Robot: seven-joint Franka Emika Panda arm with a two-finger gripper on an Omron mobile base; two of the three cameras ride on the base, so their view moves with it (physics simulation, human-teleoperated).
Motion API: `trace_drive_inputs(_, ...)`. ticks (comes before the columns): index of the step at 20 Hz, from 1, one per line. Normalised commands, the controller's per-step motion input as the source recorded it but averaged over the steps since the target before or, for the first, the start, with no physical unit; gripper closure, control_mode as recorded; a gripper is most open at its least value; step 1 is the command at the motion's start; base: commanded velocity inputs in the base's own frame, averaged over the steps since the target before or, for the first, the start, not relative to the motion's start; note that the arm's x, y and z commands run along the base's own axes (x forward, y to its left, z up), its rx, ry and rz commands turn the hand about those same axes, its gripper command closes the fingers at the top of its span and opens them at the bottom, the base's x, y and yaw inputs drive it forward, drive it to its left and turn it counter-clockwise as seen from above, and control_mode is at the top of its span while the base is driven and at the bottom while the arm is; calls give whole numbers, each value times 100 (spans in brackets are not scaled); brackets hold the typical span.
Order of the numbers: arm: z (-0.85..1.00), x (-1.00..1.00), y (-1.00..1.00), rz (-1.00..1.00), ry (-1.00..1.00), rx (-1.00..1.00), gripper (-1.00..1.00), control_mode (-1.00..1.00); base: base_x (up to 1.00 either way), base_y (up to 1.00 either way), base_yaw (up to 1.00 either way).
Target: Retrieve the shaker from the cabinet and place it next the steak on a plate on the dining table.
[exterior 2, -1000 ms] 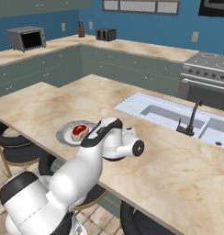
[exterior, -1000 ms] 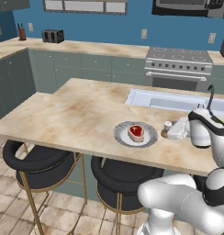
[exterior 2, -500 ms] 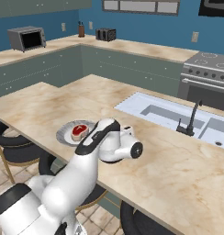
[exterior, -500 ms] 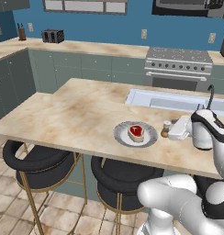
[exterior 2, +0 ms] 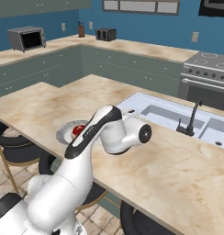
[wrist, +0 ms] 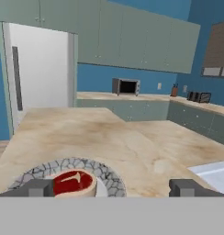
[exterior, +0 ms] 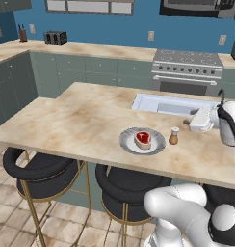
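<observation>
Deep blue walls [exterior: 114, 29] back the kitchen; grey-green base cabinets [exterior: 90, 72] run beneath beige marbled wall counters [exterior 2: 132, 46]; a steel range [exterior: 187, 72] stands against the far wall; a toaster [exterior: 55, 37] and what may be a knife block [exterior: 23, 34] sit at the corner; a microwave [exterior 2: 26, 37] rests on the side counter; a pale door [wrist: 40, 75] stands beyond; tan tiles [exterior: 61, 226] cover the floor.

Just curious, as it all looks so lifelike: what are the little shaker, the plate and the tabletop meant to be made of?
Shaker: apparently wood, brown rounded body, pale top. Plate: probably glazed ceramic or stone, grey with a mottled rim. Dining table: marble-like polished stone, beige with veining.
</observation>
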Motion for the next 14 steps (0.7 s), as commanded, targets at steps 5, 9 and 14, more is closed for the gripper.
trace_drive_inputs(5, 66, -86, -34, 0, 0, -2, -100, -100, 0, 0, 0)
trace_drive_inputs(9, 49, -100, -26, 0, 0, -8, -100, -100, 0, 0, 0)
trace_drive_inputs(14, 25, -86, -2, 0, 0, -14, -100, -100, 0, 0, 0)
